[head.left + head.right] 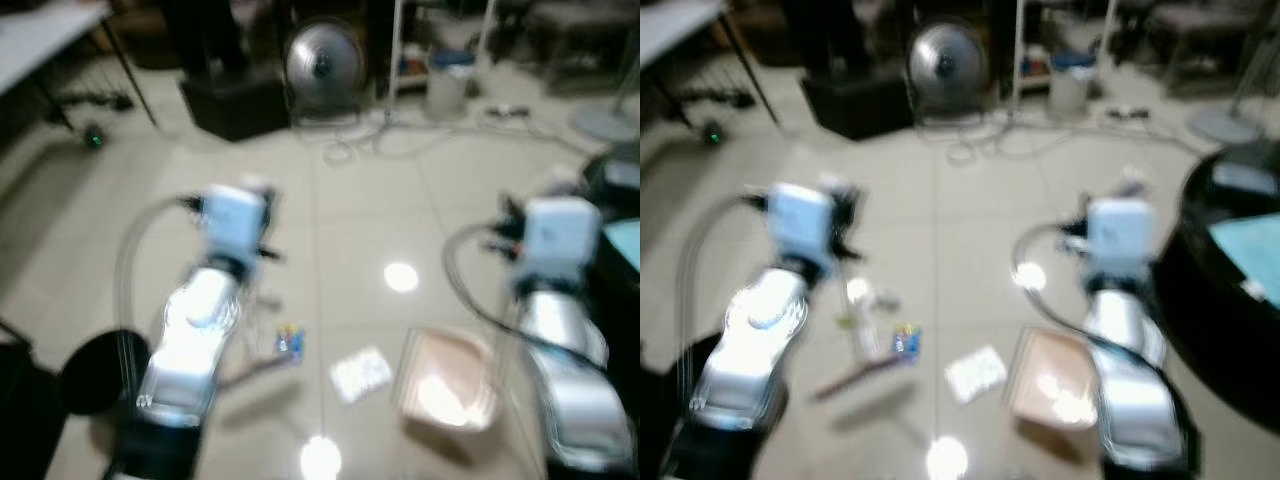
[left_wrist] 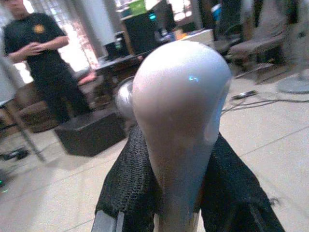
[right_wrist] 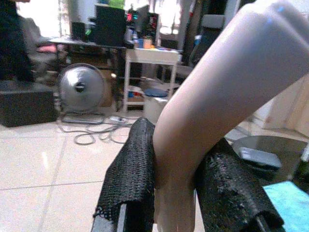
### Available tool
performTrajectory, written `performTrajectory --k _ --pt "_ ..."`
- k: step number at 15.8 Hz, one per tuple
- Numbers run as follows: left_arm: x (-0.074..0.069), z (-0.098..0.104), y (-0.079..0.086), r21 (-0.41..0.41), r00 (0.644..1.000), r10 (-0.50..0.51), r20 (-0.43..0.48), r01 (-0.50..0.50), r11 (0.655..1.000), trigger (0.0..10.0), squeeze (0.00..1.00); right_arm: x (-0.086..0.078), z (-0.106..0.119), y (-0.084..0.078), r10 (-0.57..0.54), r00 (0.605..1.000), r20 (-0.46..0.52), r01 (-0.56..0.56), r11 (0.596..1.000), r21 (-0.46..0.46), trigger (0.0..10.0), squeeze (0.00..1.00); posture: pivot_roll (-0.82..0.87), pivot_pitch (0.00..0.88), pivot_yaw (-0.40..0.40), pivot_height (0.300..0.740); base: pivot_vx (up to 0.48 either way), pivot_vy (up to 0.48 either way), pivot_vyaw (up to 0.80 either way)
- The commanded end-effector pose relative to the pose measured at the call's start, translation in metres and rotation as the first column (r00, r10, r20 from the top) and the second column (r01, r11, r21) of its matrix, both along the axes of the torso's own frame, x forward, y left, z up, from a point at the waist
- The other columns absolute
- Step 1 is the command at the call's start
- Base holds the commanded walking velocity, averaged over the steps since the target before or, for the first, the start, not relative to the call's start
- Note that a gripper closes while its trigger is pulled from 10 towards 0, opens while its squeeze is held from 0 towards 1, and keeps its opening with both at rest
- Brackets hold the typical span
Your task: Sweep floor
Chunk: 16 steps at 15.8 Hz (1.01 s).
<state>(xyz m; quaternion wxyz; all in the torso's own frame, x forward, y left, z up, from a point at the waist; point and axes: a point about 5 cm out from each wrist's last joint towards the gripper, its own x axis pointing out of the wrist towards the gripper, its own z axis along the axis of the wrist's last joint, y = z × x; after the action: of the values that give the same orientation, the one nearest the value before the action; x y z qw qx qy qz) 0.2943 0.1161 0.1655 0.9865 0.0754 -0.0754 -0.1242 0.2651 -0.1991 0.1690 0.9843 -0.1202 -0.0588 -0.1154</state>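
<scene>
Nearest the robot, at about six o'clock on the tiled floor (image 1: pixel 360 200), lies the litter to be swept: a white crumpled wrapper (image 1: pixel 360 373), a small blue and yellow scrap (image 1: pixel 290 341) at ten o'clock of it, and just beside the wrapper at three o'clock a pinkish dustpan (image 1: pixel 445 385) held above the tiles. Judging by their look, these scraps are light and will skid or flutter if pushed fast, so slow strokes toward the pan seem wise; the pan looks like stiff, light plastic, best steered by its handle. The left gripper (image 2: pixel 179 203) has its jaws closed snugly on a smooth silvery broom handle (image 2: pixel 181 125), the black pads pressed against both sides; the right gripper (image 3: pixel 174 203) is likewise clamped around a pale curved dustpan handle (image 3: pixel 212 101). Both handles look hard and somewhat slick, so a firm grip low on the shaft should stop twisting. Farther off, at twelve o'clock, stand a round metal fan (image 1: pixel 323 62), loose cables (image 1: pixel 400 135) and a black box (image 1: pixel 235 105), with a person (image 2: pixel 46 63) beyond.
</scene>
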Motion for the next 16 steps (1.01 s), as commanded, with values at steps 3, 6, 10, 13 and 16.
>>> performTrajectory --k 3,6,10,13,16 --pt "0.002 0.011 0.008 0.013 0.999 0.013 0.049 -0.014 1.000 10.0 0.00 0.000 0.011 0.008 0.024 0.998 0.057 -0.025 1.000 0.013 10.0 0.00 -0.02 0.041 0.090 0.740 0.371 0.000 0.00" --pt "0.003 0.011 0.007 0.013 0.999 0.007 0.048 -0.007 1.000 10.0 0.00 0.000 0.008 0.008 0.026 0.998 0.050 -0.029 0.999 0.046 10.0 0.00 -0.02 0.044 0.090 0.740 0.371 0.000 -0.27" --pt "0.002 0.011 0.008 0.014 0.999 0.009 0.047 -0.010 1.000 10.0 0.00 0.000 0.008 0.010 0.037 0.998 0.050 -0.039 0.999 0.037 10.0 0.00 -0.02 0.048 0.091 0.740 0.372 0.000 -0.20" --pt "0.002 0.009 0.009 -0.003 0.999 0.005 0.040 -0.005 1.000 10.0 0.00 0.003 0.005 0.012 0.045 0.998 0.034 -0.046 0.998 0.044 10.0 0.00 -0.01 0.060 0.090 0.740 0.247 0.000 0.00" --pt "0.001 -0.001 0.010 0.014 1.000 0.022 -0.004 -0.022 1.000 10.0 0.00 0.005 -0.002 0.010 0.048 0.999 0.008 -0.049 0.994 0.096 10.0 0.00 0.00 0.093 0.093 0.740 0.000 0.000 0.00"
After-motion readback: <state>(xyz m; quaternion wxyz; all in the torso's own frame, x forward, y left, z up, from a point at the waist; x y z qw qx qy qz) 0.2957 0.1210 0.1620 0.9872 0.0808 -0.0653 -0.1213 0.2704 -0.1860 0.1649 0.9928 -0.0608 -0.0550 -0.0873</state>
